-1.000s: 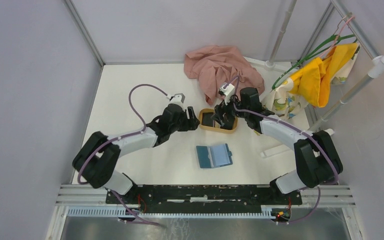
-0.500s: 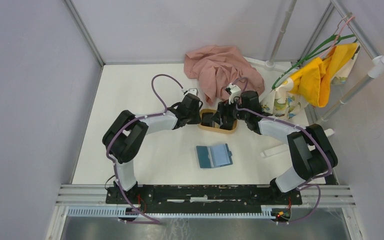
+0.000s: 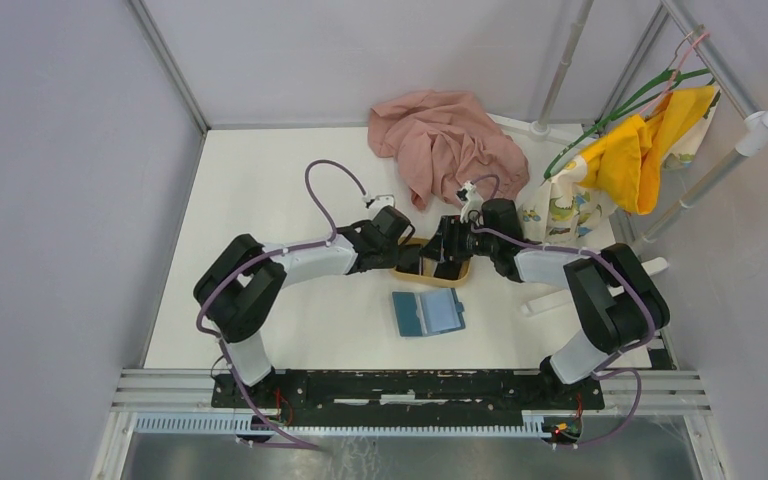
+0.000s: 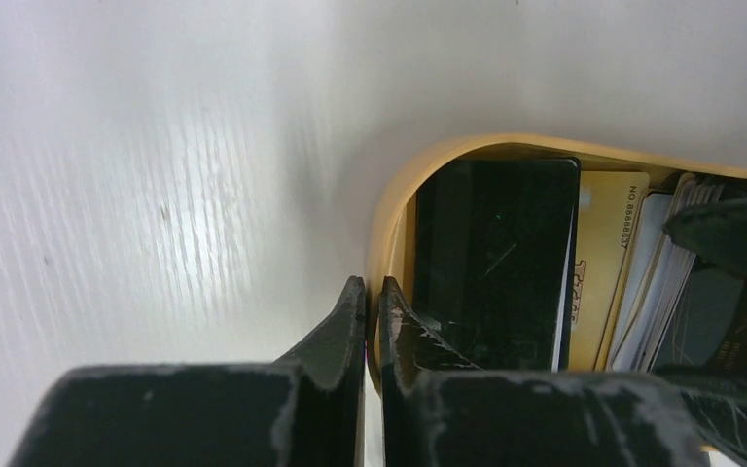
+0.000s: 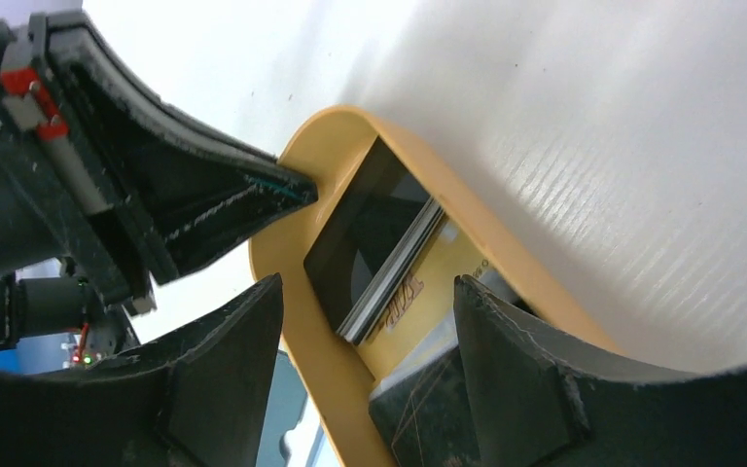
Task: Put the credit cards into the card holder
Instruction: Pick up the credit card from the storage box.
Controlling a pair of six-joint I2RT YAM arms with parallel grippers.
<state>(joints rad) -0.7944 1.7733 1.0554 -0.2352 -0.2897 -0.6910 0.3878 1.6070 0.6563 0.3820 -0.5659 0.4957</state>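
Observation:
The credit cards (image 4: 496, 253) lie stacked in an oval tan tray (image 3: 407, 268); a black one is on top, with gold and white ones beside it. My left gripper (image 4: 370, 292) is shut on the tray's left rim (image 4: 394, 195), one finger outside and one inside. My right gripper (image 5: 368, 284) hangs open over the cards (image 5: 365, 229) and the tray's back part. The teal-blue card holder (image 3: 428, 312) lies open on the table, just in front of the tray and apart from both grippers (image 3: 430, 255).
A crumpled pink cloth (image 3: 440, 135) lies behind the tray. At the right, a yellow garment (image 3: 650, 140) hangs on a white pipe rack (image 3: 760, 130). A white strip (image 3: 550, 300) lies on the table to the right of the card holder.
My left arm has come down at the tray and its jaws have shut on the rim. My right gripper has shifted toward the tray's near side, its jaws slightly narrower.

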